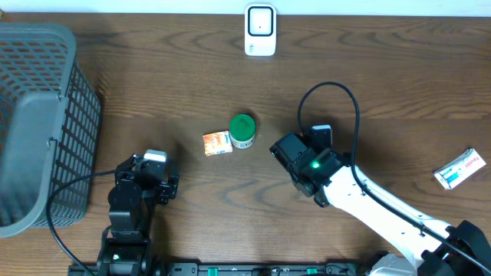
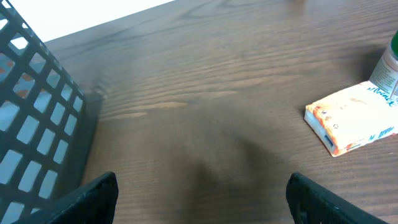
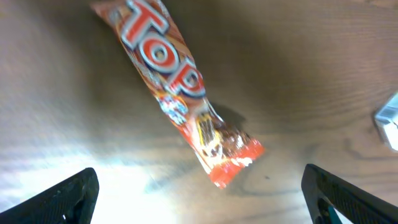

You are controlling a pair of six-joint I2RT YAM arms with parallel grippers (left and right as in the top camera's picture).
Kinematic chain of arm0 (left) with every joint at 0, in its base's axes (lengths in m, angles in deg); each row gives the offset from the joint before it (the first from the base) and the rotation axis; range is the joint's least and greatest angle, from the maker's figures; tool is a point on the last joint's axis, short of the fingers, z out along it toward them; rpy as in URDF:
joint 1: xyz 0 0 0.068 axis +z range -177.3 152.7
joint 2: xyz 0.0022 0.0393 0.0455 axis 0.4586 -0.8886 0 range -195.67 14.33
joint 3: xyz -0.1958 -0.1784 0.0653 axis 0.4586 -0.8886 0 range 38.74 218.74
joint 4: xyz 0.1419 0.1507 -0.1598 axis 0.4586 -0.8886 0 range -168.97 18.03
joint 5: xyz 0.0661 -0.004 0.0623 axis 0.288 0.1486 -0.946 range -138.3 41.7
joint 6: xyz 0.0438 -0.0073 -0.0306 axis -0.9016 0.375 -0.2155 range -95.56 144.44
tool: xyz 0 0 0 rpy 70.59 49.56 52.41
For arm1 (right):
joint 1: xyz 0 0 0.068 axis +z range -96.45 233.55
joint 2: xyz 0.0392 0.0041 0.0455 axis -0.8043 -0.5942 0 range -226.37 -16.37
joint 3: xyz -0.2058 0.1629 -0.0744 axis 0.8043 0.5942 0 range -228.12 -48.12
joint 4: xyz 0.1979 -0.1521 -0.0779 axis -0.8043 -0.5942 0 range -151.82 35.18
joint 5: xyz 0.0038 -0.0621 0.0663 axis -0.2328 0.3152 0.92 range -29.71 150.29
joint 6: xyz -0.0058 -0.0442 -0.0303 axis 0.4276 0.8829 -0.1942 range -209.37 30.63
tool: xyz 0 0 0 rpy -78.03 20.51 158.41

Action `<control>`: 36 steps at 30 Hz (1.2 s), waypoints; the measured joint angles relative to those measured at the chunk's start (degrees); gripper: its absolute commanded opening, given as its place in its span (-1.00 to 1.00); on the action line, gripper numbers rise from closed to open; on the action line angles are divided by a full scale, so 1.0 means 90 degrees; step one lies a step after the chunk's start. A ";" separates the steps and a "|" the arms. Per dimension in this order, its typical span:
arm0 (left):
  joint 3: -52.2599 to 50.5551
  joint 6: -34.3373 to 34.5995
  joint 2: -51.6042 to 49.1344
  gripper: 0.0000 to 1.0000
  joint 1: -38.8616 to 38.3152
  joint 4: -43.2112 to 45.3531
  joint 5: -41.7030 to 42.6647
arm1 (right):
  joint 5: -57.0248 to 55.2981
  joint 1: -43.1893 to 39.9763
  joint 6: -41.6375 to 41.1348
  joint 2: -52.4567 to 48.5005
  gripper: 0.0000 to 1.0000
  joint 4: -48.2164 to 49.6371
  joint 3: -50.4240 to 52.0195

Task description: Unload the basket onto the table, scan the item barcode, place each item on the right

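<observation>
while unseen overhead, an orange snack bar under the wide-spread right tool; left tool likewise spread

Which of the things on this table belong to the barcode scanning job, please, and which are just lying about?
For the job: scanner; snack bar, lying beneath the open right pincer.
Probably just lying about: basket; green-lidded jar; small orange box; white-and-blue pack.

snack wrapper: orange-red, pale lettering | jar lid: green | basket: grey grid | table: brown woodgrain
</observation>
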 measured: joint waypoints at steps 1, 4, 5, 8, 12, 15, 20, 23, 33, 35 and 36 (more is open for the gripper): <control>0.0000 0.0000 0.0000 0.74 0.0000 0.0000 0.0000 | -0.0007 0.0010 0.0029 0.0000 0.99 -0.0068 0.0000; 0.0000 0.0000 0.0000 0.74 0.0000 0.0002 0.0000 | -0.0085 0.0010 0.0279 0.0000 0.99 -0.0214 0.0000; 0.0000 0.0000 0.0000 0.74 0.0000 0.0000 0.0000 | -0.0126 0.0010 0.0389 0.0000 0.99 -0.0253 0.0000; 0.0000 0.0000 0.0000 0.74 0.0000 0.0000 0.0000 | -0.0318 0.0015 0.0629 0.0000 0.98 -0.0449 0.0000; 0.0000 0.0000 0.0000 0.74 0.0000 0.0000 0.0000 | -0.0466 0.0015 0.0770 -0.0015 0.98 -0.0257 0.0056; 0.0000 0.0000 0.0000 0.74 0.0000 0.0000 0.0000 | -0.0517 0.0022 0.0911 -0.0192 0.91 0.0032 0.0238; 0.0000 0.0000 0.0000 0.74 0.0000 0.0000 0.0000 | -0.0556 0.0027 0.1069 -0.1061 0.75 0.0063 0.0486; 0.0002 0.0000 0.0000 0.74 0.0000 0.0002 0.0000 | -0.0763 0.0032 0.1090 -0.1632 0.75 0.0061 0.0517; 0.0000 0.0000 0.0000 0.74 0.0000 0.0000 0.0000 | -0.2018 0.0129 0.1175 -0.2397 0.57 0.0221 0.0391; 0.0000 0.0000 0.0000 0.74 0.0000 0.0000 0.0000 | -0.2147 0.0129 0.1273 -0.2487 0.45 0.0318 0.0393; 0.0000 0.0000 0.0000 0.74 0.0000 0.0000 0.0000 | -0.2174 0.0126 0.1343 -0.2511 0.40 0.0386 0.0398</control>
